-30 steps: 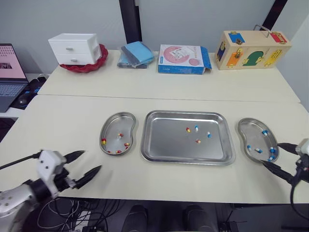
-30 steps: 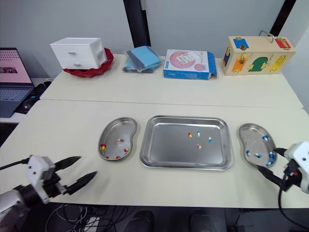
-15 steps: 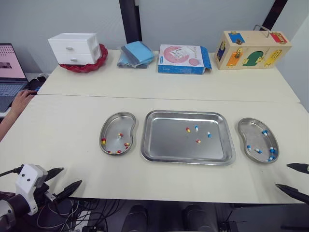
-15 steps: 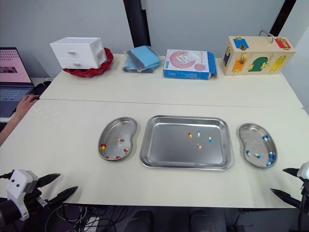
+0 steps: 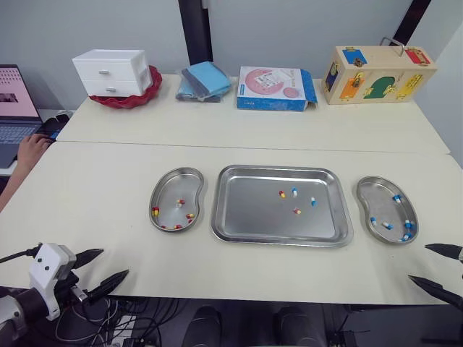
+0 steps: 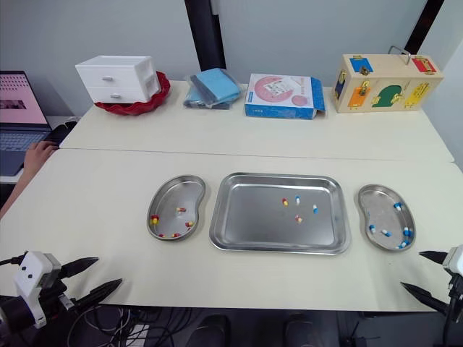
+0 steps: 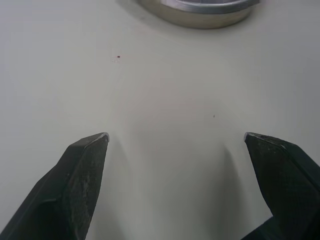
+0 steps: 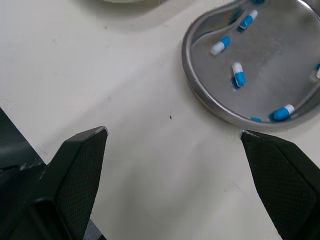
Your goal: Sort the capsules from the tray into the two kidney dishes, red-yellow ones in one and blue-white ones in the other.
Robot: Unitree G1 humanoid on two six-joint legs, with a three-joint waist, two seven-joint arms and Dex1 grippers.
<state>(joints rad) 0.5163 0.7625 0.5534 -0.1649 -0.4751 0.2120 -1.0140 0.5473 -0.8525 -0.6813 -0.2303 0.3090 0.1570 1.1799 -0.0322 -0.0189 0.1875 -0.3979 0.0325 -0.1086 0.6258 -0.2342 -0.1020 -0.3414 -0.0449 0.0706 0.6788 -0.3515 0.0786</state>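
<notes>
A steel tray [image 5: 246, 210] lies mid-table holding two red-yellow capsules [image 5: 282, 194] and two blue-white capsules [image 5: 312, 201]. To its left sits a kidney dish [image 5: 163, 189] with several red-yellow capsules [image 5: 189, 215]. The kidney dish [image 5: 376, 194] to its right holds several blue-white capsules [image 5: 387, 225]. My left gripper [image 5: 114, 262] is open and empty over the table's front edge, short of the left dish rim [image 7: 200, 7]. My right gripper [image 5: 418, 262] is open and empty at the front right, just short of the right dish [image 8: 260, 55].
On the rear table stand a white drawer box [image 5: 110, 72] on a red dish, folded blue cloths [image 5: 204, 79], a pink-blue box [image 5: 275, 88] and a wooden lock box [image 5: 377, 74]. A laptop [image 5: 14, 108] and a person's hand [image 5: 30, 150] are at far left.
Both grippers dropped back from beside the dishes to the table's front edge; the left then edged slightly forward. A person's hand came in by the laptop.
</notes>
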